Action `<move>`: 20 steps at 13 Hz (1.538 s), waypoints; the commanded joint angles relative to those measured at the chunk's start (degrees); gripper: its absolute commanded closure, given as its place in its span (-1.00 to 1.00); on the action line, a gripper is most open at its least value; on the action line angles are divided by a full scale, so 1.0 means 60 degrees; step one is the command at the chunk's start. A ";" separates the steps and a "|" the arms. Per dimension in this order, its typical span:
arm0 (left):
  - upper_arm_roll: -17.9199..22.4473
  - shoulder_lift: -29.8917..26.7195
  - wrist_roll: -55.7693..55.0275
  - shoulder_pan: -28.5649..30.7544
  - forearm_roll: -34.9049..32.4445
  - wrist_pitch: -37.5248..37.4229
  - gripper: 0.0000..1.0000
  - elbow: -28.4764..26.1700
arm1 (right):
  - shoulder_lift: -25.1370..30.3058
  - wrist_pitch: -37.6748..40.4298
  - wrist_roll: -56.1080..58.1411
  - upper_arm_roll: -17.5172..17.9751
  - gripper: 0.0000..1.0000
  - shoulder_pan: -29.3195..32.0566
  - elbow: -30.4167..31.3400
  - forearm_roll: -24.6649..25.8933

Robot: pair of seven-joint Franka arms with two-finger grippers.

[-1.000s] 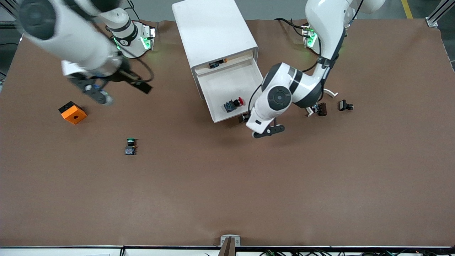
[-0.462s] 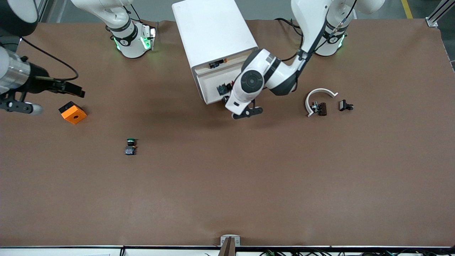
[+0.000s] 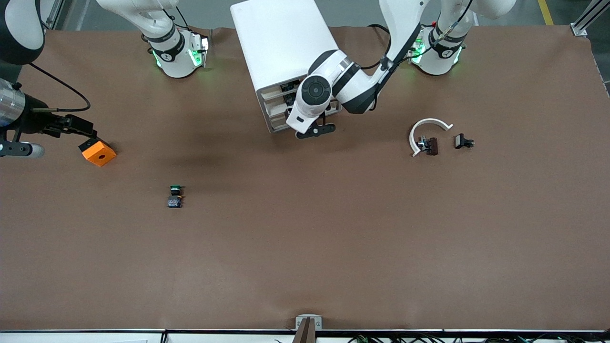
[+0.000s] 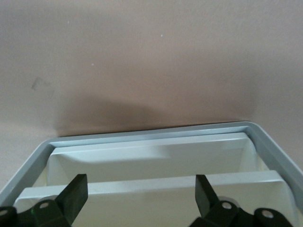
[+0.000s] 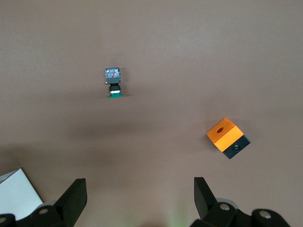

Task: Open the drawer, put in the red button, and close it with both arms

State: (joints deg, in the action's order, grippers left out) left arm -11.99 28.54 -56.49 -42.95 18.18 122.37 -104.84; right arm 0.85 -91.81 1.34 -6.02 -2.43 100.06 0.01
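Left gripper (image 4: 137, 201), fingers spread wide and holding nothing, presses at the drawer (image 3: 279, 112) front, which looks shut with the red button hidden inside. Right gripper (image 5: 137, 198), also wide, waits over bare table. An off-centre push could skew the cabinet (image 3: 281, 43).

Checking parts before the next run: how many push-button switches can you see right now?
1. A green-capped push-button switch stands on the brown table, nearer the front camera than the orange cube. A red one may be hidden inside the white cabinet, whose drawers look shut.
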 commanded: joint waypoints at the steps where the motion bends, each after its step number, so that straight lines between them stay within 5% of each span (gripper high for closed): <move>1: -0.0331 -0.0362 -0.0268 0.0010 -0.0101 0.0025 -1.00 -0.0442 | 0.0531 -0.0166 0.0536 0.0168 -1.00 0.0156 0.0286 0.0247; 6: -0.0186 -0.0348 -0.0533 -0.0181 -0.0203 0.0025 -1.00 -0.0355 | 0.0694 -0.0021 0.0655 0.0182 -1.00 0.0156 -0.0166 0.0261; 14: 0.0226 -0.1094 -0.0211 0.3755 -0.2370 -0.0076 -1.00 0.1283 | 0.0620 0.0229 0.0611 0.0197 -1.00 0.0141 -0.0901 0.0217; 20: 0.0255 -0.1766 0.1894 0.5912 -0.3528 -0.2915 -1.00 0.3366 | 0.0576 0.0170 0.0611 0.0197 -1.00 0.0127 -0.1222 0.0173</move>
State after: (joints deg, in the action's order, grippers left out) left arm -9.97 20.04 -49.07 -9.14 -0.91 109.17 -86.64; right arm 4.44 -91.26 4.47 -5.49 -2.41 94.26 0.48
